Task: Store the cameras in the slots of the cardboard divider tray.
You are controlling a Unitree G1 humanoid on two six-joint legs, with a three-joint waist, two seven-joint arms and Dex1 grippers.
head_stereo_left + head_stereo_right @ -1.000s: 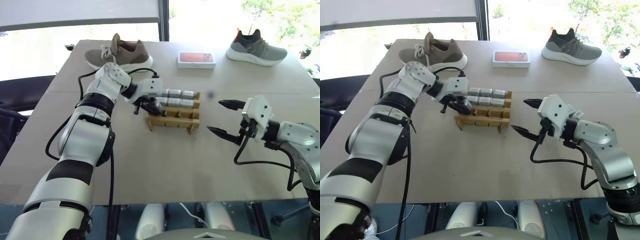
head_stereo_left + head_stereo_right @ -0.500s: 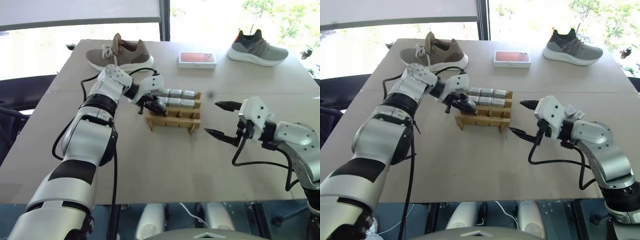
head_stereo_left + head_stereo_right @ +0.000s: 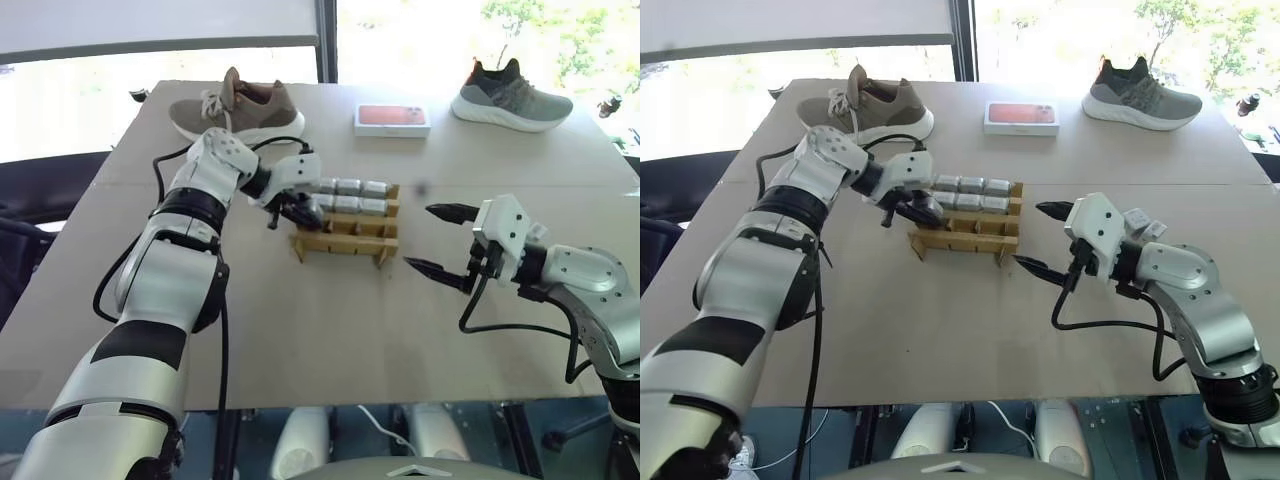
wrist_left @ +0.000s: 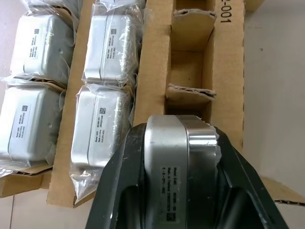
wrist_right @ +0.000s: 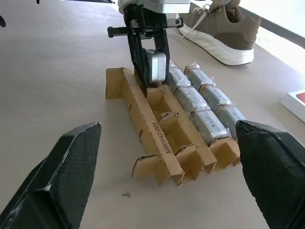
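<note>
The left arm reaches in over the table [image 3: 300, 330] with its wrist bent, so the left gripper [image 3: 290, 212] points steeply down at the left end of the cardboard divider tray [image 3: 345, 240]. Its black fingers [image 4: 119, 181] are clamped on one silver camera [image 4: 181, 162], which hangs over the tray's near row, above the end slot; whether its lower edge already touches the cardboard is hard to tell.

The right arm is bent at the elbow to the right of the tray, its forearm roughly level. The right gripper [image 3: 442, 243] points at the tray's right end, well apart from it, with its two fingers spread wide and nothing between them.

The tray sits near the middle of the table. Its two far rows hold the other cameras [image 3: 348, 196], plastic-wrapped and packed side by side; the near-row slots beside the held camera look vacant.

Beyond the tray, at the table's far edge, lie a brown shoe [image 3: 237, 108] to the left, an orange-topped white box [image 3: 392, 120] almost straight behind, and a grey shoe [image 3: 511, 95] to the right. None of them lies between either gripper and the tray.
</note>
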